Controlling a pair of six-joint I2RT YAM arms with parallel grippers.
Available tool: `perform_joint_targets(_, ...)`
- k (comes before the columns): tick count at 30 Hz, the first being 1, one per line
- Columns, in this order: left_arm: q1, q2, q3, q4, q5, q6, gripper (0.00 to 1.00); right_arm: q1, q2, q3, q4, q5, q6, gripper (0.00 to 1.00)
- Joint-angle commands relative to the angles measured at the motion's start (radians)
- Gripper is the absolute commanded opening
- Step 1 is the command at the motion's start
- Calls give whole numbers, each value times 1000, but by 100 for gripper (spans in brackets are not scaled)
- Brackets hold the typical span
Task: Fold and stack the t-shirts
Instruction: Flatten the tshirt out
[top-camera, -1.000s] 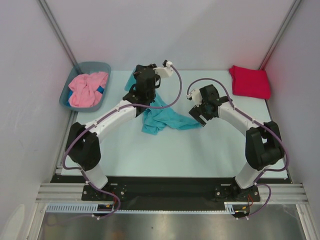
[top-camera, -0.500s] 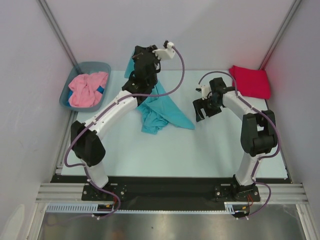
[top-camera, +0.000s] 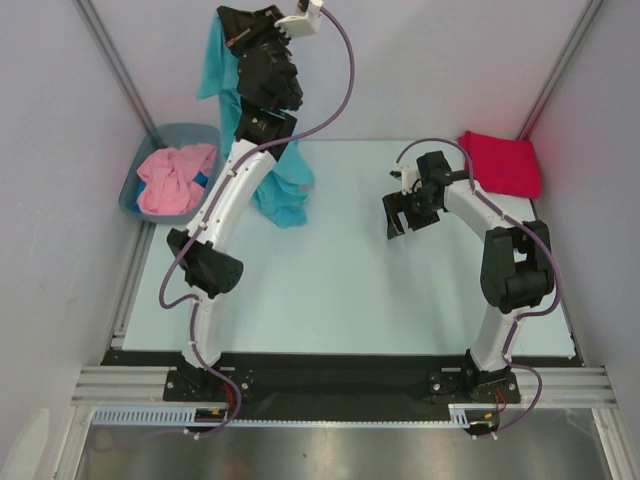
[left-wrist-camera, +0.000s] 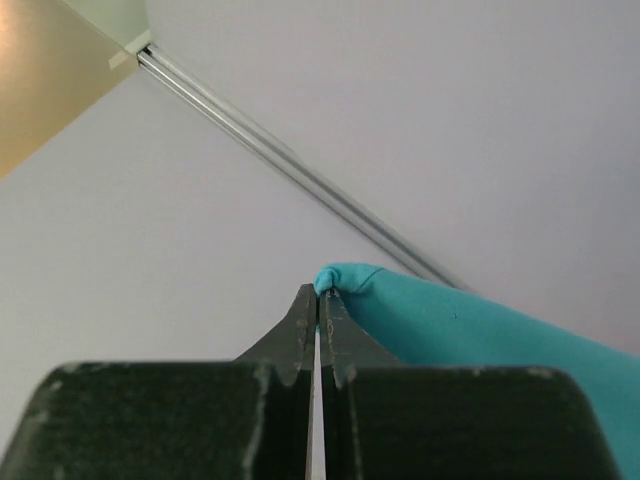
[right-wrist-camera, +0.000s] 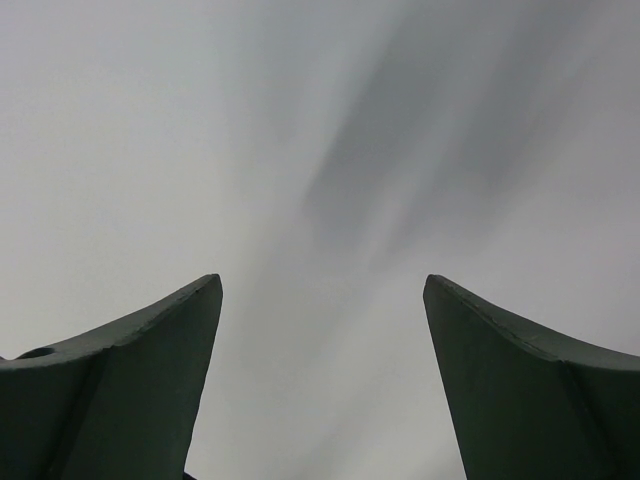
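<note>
Grip at full height: the left gripper (left-wrist-camera: 318, 296) is pinched shut on a small fold of the turquoise t-shirt (top-camera: 283, 190), holding it high against the back wall while the cloth hangs down in a bunched strip past the arm's upper links, its lower end left of the centre of the table (top-camera: 330, 290); whether it touches the surface cannot be told. The right gripper (top-camera: 397, 222) hovers low over the table's right half, jaws spread wide and holding nothing, well apart from the hanging shirt. The crimson t-shirt (top-camera: 500, 162) lies folded in the far right corner; the pink t-shirt (top-camera: 175, 178) sits crumpled in the grey-blue tub (top-camera: 130, 195) at far left. The hold looks thin, so a quick swing could pull the fold free and drop the shirt in a heap. Cloth draped along the arm and its cable could also snag, and a grab into the bunched layers may catch the wrong edge
</note>
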Motion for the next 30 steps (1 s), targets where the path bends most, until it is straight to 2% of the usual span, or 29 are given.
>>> perform_joint_targets(1,-4,-61,-18,-60,-47,3,0,10,13,29,29,-17,31,89)
perform_joint_targets(2,-8,-136,-62,-149,-41,-87,0,16,13,27,29,-16,27,88)
perform_joint_targets(3,-13,-184,-114,-337,-21,-176,0,19,10,26,34,-8,25,88)
perform_joint_targets(4,-30,-219,-199,-471,14,-354,0,21,10,24,34,-5,24,88)
perform_joint_targets(5,-39,-248,-232,-606,137,-432,0,22,8,24,37,-3,22,88)
perform_joint_targets(6,-51,-303,-270,-783,192,-493,0,24,8,26,35,-2,16,88)
perform_joint_targets(7,-74,-317,-306,-878,253,-602,0,25,10,30,31,1,13,88)
perform_joint_targets(8,-85,-324,-297,-991,343,-645,0,27,7,37,29,4,8,88)
perform_joint_targets(9,-93,-324,-283,-1179,499,-713,0,28,7,40,24,12,1,88)
perform_joint_targets(11,-114,-316,-274,-1298,638,-767,0,30,7,46,23,21,-6,89)
perform_joint_targets(12,-122,-311,-265,-1396,775,-773,0,30,10,47,23,23,-6,89)
perform_joint_targets(14,-137,-310,-265,-1434,887,-811,0,30,11,52,20,23,-6,89)
perform_joint_targets(15,-142,-301,-252,-1496,1003,-808,0,31,10,50,18,24,-6,89)
perform_joint_targets(19,-153,-261,-194,-1580,1238,-819,0,31,4,44,20,39,2,89)
perform_joint_targets(30,-148,-202,-240,-1647,1516,-807,0,21,0,53,18,92,-10,91)
